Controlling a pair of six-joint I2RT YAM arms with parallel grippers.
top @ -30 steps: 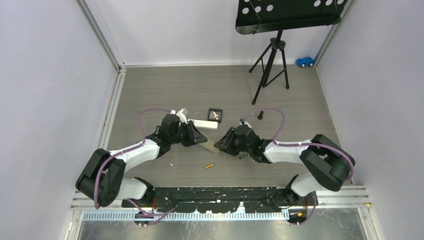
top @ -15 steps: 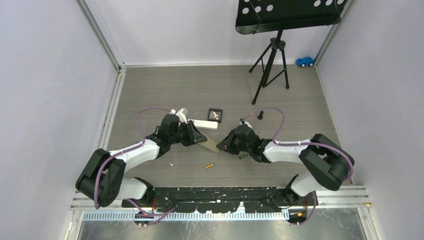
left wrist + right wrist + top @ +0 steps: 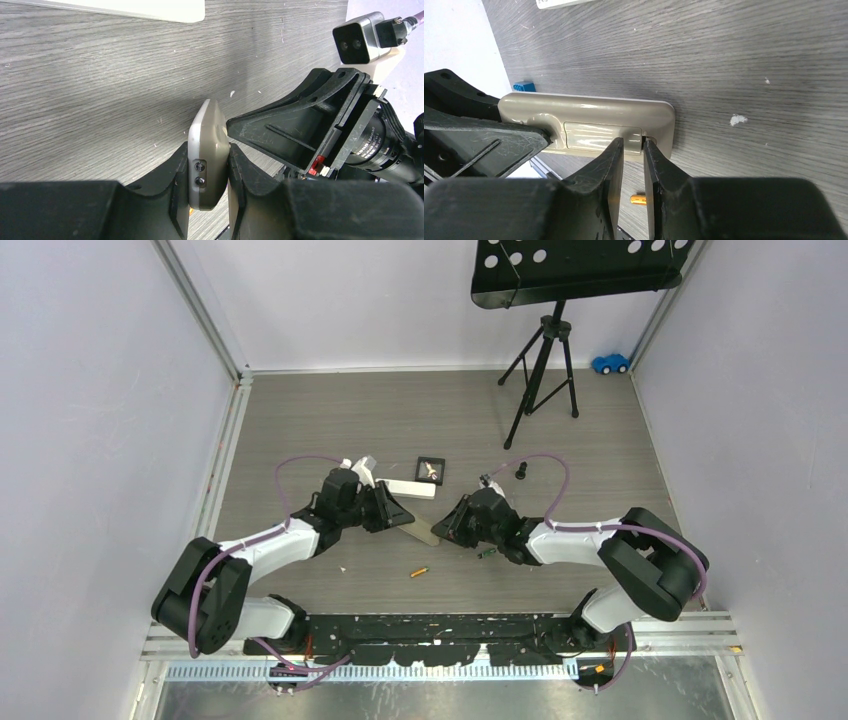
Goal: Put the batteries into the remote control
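**A:** Where's the remote control [image 3: 421,531], and how does it lie?

**B:** Mid-worktop [image 3: 350,420], a little towards the near edge, between the two claws. It is held up off the worktop, tilted, by the left claw. Its long axis slants from far-left to near-right, with the grey-beige back turned towards the right claw [image 3: 633,146].

**A:** And the claws?

**B:** The left claw [image 3: 209,167] is clamped on the remote's far-left end. The right claw's jaws are narrow, tips at the cover on the back. I cannot tell whether they pinch anything.

**A:** Any change from a second ago?

**B:** Little. The right claw has crept slightly farther in. The remote, the orange battery [image 3: 419,571] and the green-and-black battery [image 3: 486,553] are as before.
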